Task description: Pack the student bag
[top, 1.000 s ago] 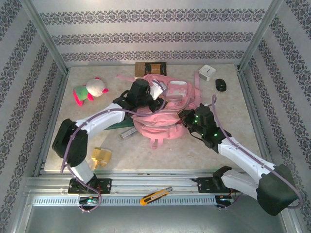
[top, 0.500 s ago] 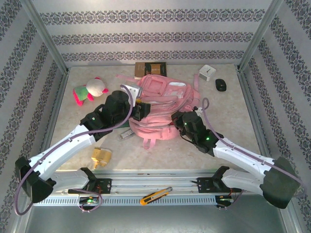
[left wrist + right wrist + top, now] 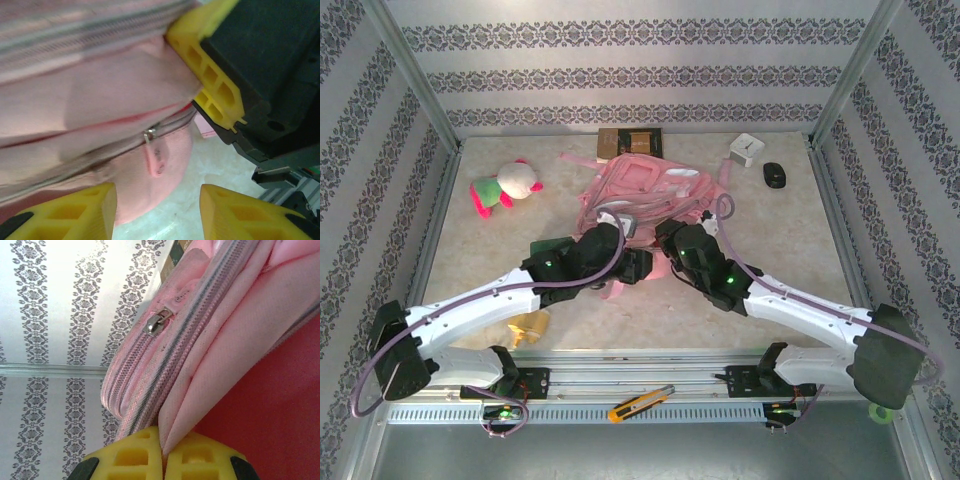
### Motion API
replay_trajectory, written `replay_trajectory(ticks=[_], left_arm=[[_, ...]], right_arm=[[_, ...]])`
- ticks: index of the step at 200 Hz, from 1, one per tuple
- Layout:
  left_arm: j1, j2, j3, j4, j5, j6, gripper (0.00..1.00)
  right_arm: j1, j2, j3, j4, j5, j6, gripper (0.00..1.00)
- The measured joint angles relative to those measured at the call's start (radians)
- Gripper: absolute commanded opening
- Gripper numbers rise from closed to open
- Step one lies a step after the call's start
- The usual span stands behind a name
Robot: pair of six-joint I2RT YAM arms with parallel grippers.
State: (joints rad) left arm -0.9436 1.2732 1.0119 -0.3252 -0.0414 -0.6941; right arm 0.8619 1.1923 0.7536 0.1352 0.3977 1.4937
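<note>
- Now finding the student bag point(image 3: 645, 185) slumping crumpled at the centre of the table point(image 3: 820, 230), slightly above the middle of the top view.
- Pinching a thin fold of its pink fabric with the right tool point(image 3: 162, 455), with yellow fingers point(image 3: 135, 457) pressing together at the bottom edge of the right wrist frame.
- Holding the left tool point(image 3: 157, 215) partly apart at the bottom of the left wrist frame, gripping nothing, just below the bag's rounded edge and a dangling zip pull point(image 3: 154, 157).
- Noting a plush toy point(image 3: 505, 185) sitting at the upper left of the table, and a white box point(image 3: 747, 150) and black mouse point(image 3: 775, 175) at the upper right.
</note>
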Motion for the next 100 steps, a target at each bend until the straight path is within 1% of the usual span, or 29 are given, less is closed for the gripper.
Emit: replay_trajectory(ticks=[24,61,83,100], left_arm=[[-0.031,0.045,0.005,0.004,-0.051,-0.043,0.47],[-0.039,0.114,0.034,0.003,-0.12,-0.092,0.45],[-0.039,0.142,0.058,0.002,-0.163,-0.106,0.4],[-0.039,0.156,0.072,0.002,-0.203,-0.123,0.26]], right_arm=[[0.0,0.008,0.011,0.014,0.002,0.0,0.0],[0.0,0.01,0.011,0.02,-0.003,0.0,0.0],[0.0,0.01,0.012,0.026,-0.005,-0.001,0.0],[0.0,0.01,0.014,0.028,-0.008,-0.004,0.0]])
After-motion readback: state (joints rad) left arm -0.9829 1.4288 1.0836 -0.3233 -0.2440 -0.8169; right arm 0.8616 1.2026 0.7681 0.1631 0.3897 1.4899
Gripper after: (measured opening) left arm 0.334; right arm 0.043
